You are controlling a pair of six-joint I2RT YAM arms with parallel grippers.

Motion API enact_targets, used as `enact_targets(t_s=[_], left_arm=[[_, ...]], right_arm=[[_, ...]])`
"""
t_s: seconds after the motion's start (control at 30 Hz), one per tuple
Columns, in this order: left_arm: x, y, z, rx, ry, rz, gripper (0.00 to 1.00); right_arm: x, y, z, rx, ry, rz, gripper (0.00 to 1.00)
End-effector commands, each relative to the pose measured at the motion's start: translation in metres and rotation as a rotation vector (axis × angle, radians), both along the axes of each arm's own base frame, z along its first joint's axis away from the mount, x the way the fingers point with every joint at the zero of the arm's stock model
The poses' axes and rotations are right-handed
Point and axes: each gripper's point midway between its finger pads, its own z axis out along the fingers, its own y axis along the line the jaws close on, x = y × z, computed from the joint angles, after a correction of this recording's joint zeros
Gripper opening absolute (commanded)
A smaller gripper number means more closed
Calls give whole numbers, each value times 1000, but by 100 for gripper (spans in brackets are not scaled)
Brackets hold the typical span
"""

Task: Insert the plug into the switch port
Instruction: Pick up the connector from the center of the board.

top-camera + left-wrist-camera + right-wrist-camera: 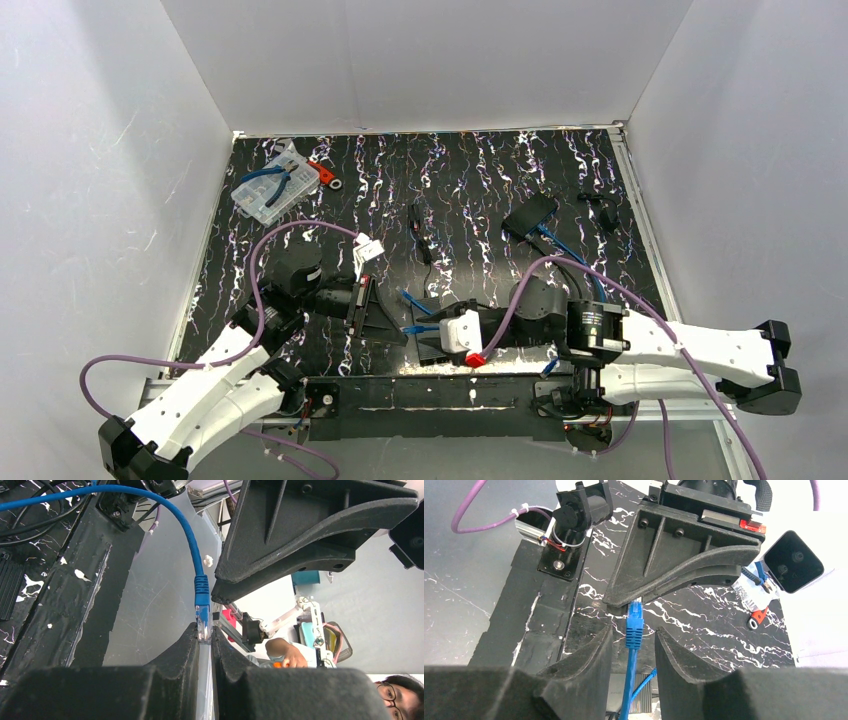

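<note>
Your left gripper [205, 630] is closed tight on the clear plug [203, 622], pinching its sides so the blue boot [201, 590] and the blue Ethernet cable [170, 510] run free from the tips. Your right gripper [634, 637] stands about half open, straddling the boot just behind the plug with a gap on each side, so it has hold of nothing. I judge this a hand-over, meant to give you a grip farther back that leaves the plug's nose free for the port. The two meet high over the near part of the desk [480, 170]. The black box I take for the switch [530, 213] lies well apart, farther back on the right, with blue leads running from it. In the far left corner sits a clear organiser box [262, 200]. Blue-handled pliers [272, 176] lie in or on it, I can't tell which, and its other contents are too small to make out.
</note>
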Motion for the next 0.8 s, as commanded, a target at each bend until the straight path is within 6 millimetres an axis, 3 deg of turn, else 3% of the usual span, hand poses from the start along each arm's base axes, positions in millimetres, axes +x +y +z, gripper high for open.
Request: enact_targets(t_s=[0.0, 0.77], left_arm=[[-4, 2, 2, -19, -13, -18, 0], [-5, 4, 1, -23, -17, -23, 0]], right_arm=[[2, 6, 27, 91, 7, 4, 42], [3, 15, 12, 34, 44, 19, 32]])
